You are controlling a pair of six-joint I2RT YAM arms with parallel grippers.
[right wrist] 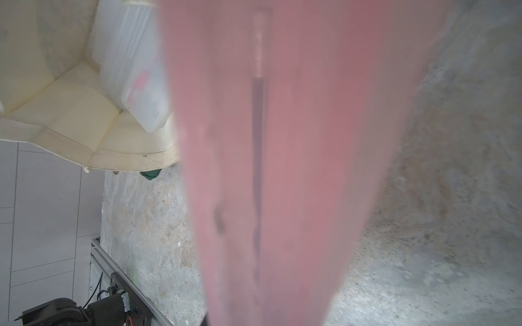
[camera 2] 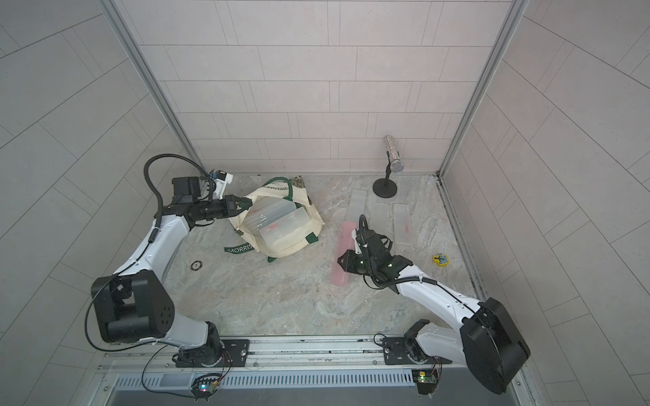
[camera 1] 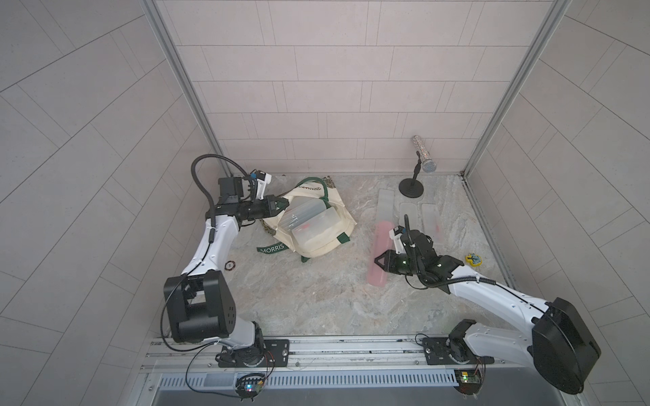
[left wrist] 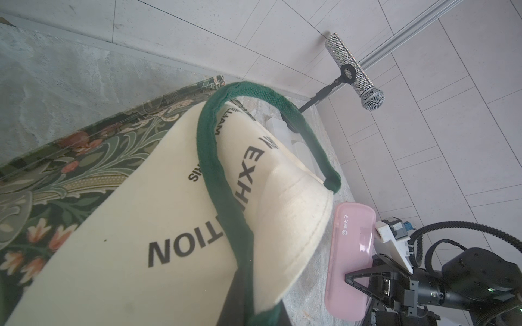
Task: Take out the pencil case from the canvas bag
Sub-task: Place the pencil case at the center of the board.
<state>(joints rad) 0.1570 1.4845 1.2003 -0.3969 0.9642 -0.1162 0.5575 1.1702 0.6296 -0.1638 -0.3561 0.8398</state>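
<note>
- Pale tiled walls close in three sides of a small booth, with metal strips running up the two back corners.
- Grey, marbled, stone-look surface fills the booth floor. A metal rail along its near edge carries both arm bases.
- A white and black left arm reaches in from the near left. Its left hand is pressed together on the cloth rim of the canvas bag.
- The matching right arm reaches in from the near right. Its right hand pinches the pink pencil case partway along its length.
- The canvas bag is cream with dark green straps, one lettered "MORRIS". It lies at the back left with its mouth open. Two frosted cases show inside the opening.
- The pink pencil case is long with rounded ends. It is outside the bag and well to its right. Whether it is clear of the surface cannot be told. Seen from the right wrist, it is a pink blur across most of the frame.
- Three more flat frosted cases lie side by side on the surface behind the right hand.
- A glittery silver microphone sits on a black stand in the back right corner.
- A small yellow object lies to the right of the right hand.
- A small dark round object lies beside the left arm.
</note>
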